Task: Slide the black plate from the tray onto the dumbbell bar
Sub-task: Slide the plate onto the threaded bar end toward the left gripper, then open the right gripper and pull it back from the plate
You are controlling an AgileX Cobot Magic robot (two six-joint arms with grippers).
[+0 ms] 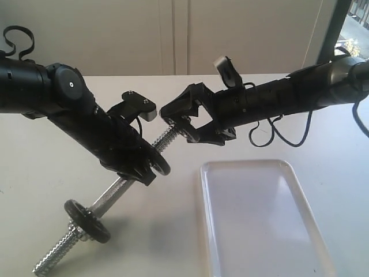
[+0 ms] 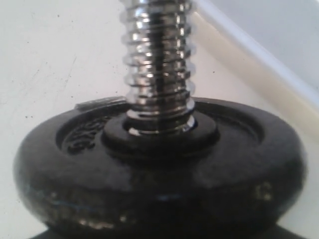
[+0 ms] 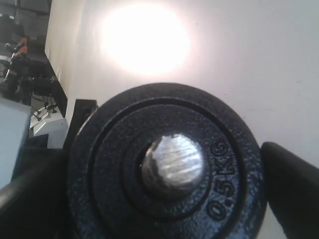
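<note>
**Plate on the bar.** The plate was pictured threaded on the bar and off the tray, which lay with nothing in it at the near right of the worktop. The bar was held tilted, far end raised and near-left end low, by the left claw, closed on its middle. From the side, another disc was seen edge-on just beside that claw, toward the raised end. Another disc sat near the low end. The right claw was spread wide, a finger on each side of the bar's raised threaded tip, with the plate held between them. The slide itself was judged only just begun. The next move would call for the right claw to slide the plate further down the bar, toward the left claw. The bar should not be knocked, and the left grip should be kept firm so that the plate is not shaken loose.
</note>
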